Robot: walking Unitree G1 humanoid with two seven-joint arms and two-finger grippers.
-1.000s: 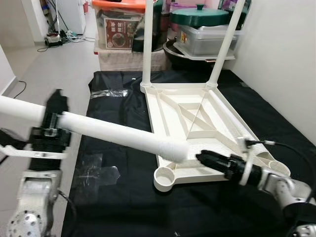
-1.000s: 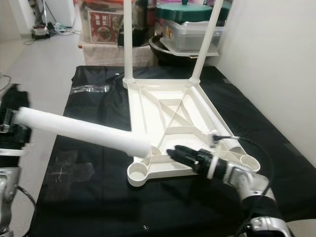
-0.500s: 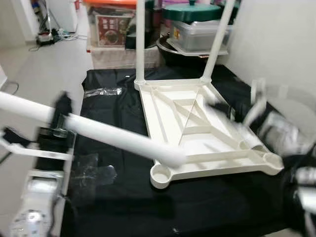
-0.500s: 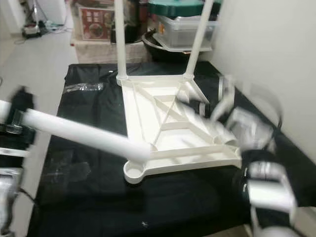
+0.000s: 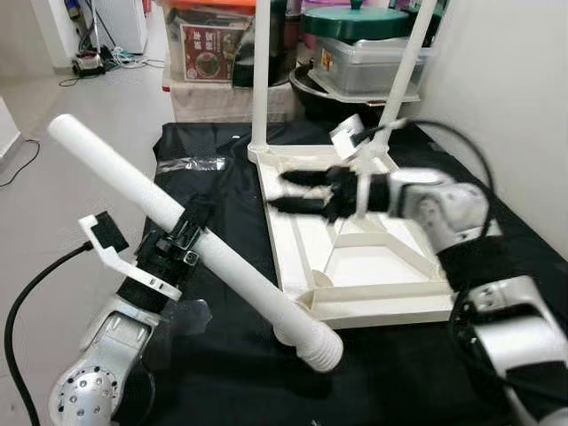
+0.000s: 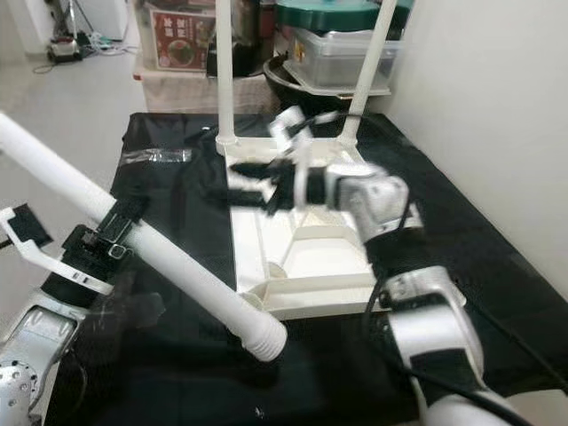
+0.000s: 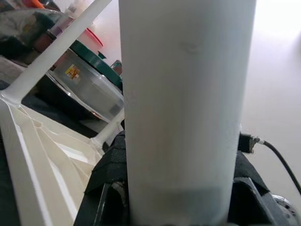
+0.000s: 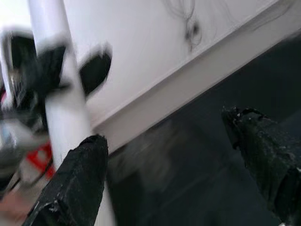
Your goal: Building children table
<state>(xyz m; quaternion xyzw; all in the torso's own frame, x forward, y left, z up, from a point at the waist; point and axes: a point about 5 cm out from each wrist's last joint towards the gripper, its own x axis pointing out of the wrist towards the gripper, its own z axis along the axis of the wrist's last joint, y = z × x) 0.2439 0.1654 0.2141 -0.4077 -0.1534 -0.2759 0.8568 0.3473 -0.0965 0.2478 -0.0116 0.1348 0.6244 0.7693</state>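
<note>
The upturned white tabletop lies on a black cloth over a table, underside up, with two white legs already standing upright in its far corner sockets. The left gripper is clamped around a loose table leg — a long white tube, held about midway along its length and slanting from up near the robot's left shoulder down toward the near left corner of the tabletop. Its ribbed lower end hangs just beside that corner, over the cloth; whether it touches the corner cannot be told. In the left wrist view the tube runs straight out between the black fingers, pinched tight.

Over on the other side, the right gripper reaches across the tabletop, above its far left part, fingers spread wide with nothing between them — blurred, well apart from the held leg. In the right wrist view the two black fingertips stand apart, with a white tube beyond them.

Behind the cloth sit plastic storage boxes and a green-lidded container against a white wall.
</note>
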